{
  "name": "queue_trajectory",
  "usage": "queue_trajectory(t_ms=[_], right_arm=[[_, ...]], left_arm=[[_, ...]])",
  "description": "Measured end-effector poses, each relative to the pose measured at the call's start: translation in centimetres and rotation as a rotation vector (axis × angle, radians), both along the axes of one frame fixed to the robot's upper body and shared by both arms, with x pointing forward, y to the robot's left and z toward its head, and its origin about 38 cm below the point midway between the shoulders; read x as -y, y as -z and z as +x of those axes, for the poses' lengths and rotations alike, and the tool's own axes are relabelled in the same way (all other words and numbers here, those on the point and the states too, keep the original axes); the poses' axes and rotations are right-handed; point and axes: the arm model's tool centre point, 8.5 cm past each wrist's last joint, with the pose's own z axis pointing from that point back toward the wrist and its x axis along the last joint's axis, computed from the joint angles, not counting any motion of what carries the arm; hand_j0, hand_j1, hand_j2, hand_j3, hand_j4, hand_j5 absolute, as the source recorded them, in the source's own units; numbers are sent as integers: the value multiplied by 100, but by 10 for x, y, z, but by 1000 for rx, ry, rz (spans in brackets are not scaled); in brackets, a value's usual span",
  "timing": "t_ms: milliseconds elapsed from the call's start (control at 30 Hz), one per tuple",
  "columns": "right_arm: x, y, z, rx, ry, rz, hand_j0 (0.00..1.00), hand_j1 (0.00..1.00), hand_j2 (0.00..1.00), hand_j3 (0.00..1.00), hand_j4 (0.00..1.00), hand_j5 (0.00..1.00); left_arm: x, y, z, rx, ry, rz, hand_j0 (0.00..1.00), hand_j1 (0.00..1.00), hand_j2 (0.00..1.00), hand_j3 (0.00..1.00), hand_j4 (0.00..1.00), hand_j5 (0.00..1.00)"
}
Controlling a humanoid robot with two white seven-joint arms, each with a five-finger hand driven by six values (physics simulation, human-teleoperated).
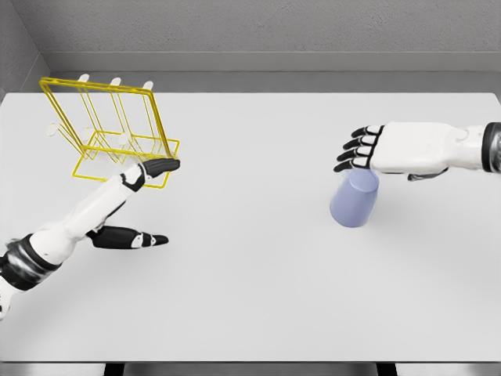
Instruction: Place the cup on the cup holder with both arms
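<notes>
The white worktop fills most of the scene, with a grey wall behind it. Toward ten o'clock stands the yellow wire cup holder, a leaning frame with pale pegs poking up along its top edge and a flat wire base. The left arm comes in from about eight o'clock, its white forearm angled up toward the holder. The left robot hand lies flat with straight fingers pressed close together, its fingertips reaching the front right corner of the holder's base; whether it actually touches the wire I cannot tell. It holds nothing. A dark shape just below the forearm on the worktop looks like the hand's thumb.

Over at three o'clock the right arm enters level from the edge, wrist straight, palm side turned down. The right robot hand has its black fingers loosely extended and spread toward the centre, gripping nothing. Directly beneath it, just toward four o'clock, is the pale lavender cup, standing on the worktop and widening downward in view. The hand overlaps the cup's upper end, though contact is unclear. Cup and holder are well apart.
</notes>
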Motion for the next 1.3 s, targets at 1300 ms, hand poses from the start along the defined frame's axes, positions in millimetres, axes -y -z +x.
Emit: queue_trajectory(t_ms=[1300], right_arm=[[-16,68,26,-89,55,-56,75,75,75,75,75,75]], left_arm=[[56,77,10,-683,38,-254,100,100,100,100,100,100]])
